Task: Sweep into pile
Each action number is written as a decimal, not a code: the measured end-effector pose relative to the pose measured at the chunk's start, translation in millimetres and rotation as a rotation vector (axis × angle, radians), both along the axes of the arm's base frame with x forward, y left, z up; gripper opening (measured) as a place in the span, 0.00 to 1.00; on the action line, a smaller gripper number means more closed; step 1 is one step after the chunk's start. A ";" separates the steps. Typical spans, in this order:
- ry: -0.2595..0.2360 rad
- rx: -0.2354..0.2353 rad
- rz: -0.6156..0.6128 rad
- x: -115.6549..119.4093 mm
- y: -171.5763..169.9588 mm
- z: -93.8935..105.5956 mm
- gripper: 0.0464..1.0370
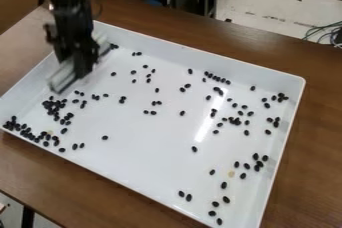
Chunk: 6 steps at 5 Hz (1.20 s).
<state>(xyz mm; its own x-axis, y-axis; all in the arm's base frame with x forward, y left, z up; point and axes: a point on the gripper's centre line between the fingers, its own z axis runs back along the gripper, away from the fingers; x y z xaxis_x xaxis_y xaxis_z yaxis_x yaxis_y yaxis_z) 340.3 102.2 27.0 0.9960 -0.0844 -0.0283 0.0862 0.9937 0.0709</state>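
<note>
In the camera view, gripping a pale, dark-edged sweeper (61, 78) with blurred fingers (84, 67) at the left end of the white tray (147, 157) on the brown counter (314, 132), with black beans (105, 137) scattered across it, most thickly in its left corner.

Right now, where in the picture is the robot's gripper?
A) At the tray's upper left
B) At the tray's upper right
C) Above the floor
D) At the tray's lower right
A: the black gripper is at the upper left of the white tray.
</note>
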 end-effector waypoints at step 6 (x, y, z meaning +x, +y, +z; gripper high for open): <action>0.071 -0.101 0.058 -55.5 -290.6 8.6 0.32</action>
